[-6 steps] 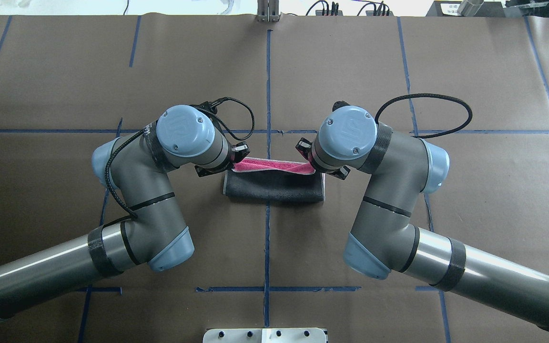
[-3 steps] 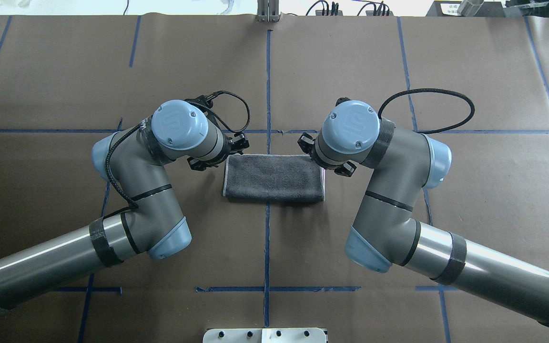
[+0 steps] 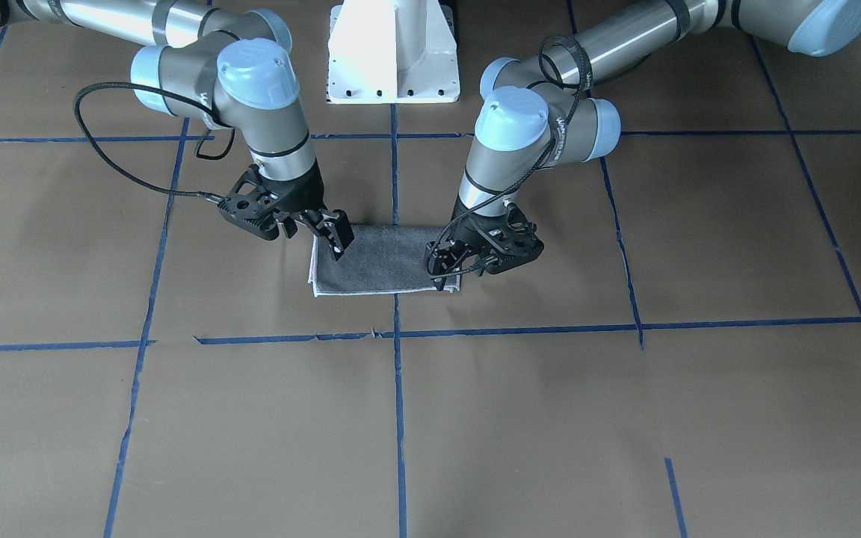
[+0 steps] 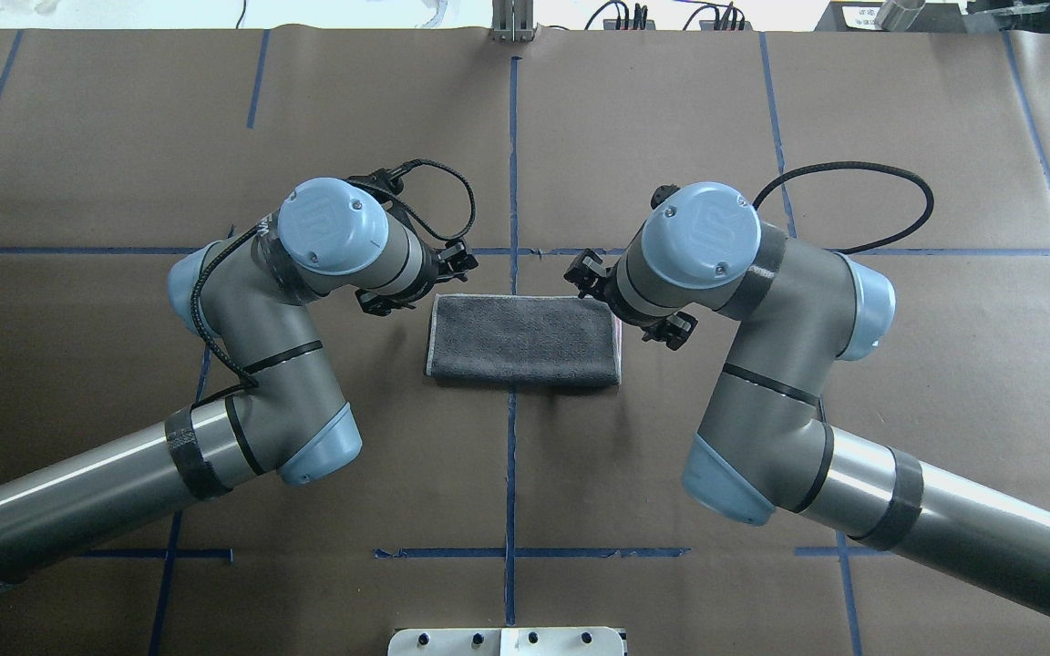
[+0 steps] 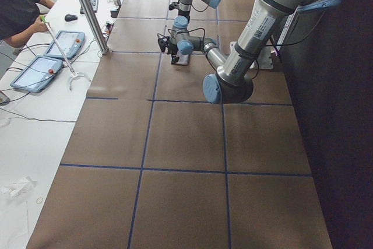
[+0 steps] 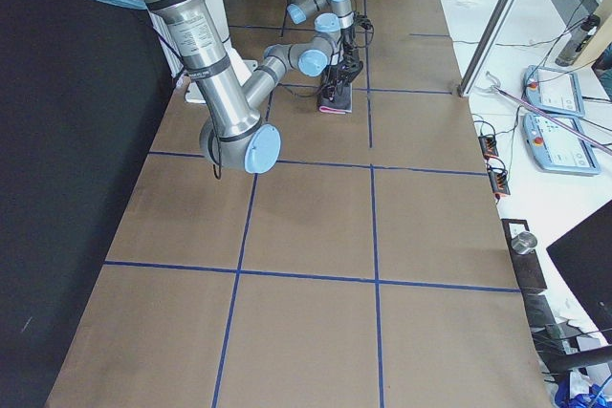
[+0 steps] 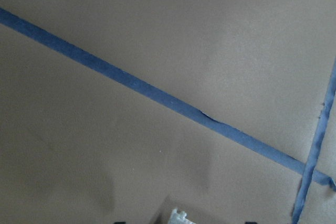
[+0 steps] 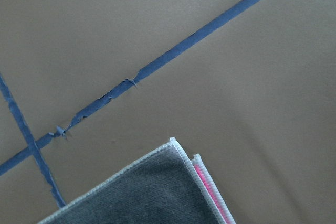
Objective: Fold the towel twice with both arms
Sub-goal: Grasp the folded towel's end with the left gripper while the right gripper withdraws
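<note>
The towel (image 4: pixel 525 339) lies flat on the brown table, folded into a grey rectangle with a whitish hem. A thin pink edge shows at its right end (image 8: pixel 210 192). It also shows in the right wrist view. My left gripper (image 3: pixel 447 275) hangs just above the towel's far left corner, jaws apart, holding nothing. My right gripper (image 3: pixel 335 240) hangs over the far right corner, tilted, jaws apart and empty. In the overhead view both wrists cover the fingertips. The left wrist view shows only a tip of white hem (image 7: pixel 177 216).
Blue tape lines (image 4: pixel 512 164) divide the brown paper table cover. The white pedestal base (image 3: pixel 393 52) stands behind the towel on my side. A metal post (image 4: pixel 513 20) and cables sit at the far edge. A person (image 5: pixel 17 4) stands by tablets off the table.
Earlier both grippers held the towel's pink edge raised over the grey half. The towel now lies flat, grey up, let go. Both wrists have moved slightly outward and away.
</note>
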`<state>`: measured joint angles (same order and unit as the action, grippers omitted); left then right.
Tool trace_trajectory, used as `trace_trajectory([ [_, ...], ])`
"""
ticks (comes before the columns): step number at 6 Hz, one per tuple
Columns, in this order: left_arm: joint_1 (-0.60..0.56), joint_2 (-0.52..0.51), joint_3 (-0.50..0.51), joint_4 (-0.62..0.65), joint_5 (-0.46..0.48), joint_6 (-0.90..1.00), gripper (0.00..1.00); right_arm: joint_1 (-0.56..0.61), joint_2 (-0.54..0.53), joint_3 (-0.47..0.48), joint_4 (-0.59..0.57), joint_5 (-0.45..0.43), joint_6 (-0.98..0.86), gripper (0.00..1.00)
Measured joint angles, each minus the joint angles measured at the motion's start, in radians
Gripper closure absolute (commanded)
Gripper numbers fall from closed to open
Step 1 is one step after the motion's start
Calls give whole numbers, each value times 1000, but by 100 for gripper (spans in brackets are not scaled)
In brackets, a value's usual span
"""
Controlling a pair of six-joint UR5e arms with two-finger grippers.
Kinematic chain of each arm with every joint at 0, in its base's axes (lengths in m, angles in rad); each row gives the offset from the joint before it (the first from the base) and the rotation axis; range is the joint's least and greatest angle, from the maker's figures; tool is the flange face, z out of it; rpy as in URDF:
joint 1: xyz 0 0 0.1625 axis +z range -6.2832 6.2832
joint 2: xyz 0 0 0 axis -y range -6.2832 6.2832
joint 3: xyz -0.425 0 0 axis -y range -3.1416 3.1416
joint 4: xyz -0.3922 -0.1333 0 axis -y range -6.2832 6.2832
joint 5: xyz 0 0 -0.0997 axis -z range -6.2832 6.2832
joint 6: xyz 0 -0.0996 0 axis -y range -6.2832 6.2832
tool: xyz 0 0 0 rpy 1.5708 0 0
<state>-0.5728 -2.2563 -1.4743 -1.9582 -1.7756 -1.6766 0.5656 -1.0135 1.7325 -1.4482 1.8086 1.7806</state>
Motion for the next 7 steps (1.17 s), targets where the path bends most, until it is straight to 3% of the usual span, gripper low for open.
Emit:
trace_trajectory([
  [4,78,57,-114,100,-30,-158,14,102,-122,125,-4,168,-122,0],
  [7,98,64,-108,108,-29,-188,19,112,-136,136,-4,186,-142,0],
])
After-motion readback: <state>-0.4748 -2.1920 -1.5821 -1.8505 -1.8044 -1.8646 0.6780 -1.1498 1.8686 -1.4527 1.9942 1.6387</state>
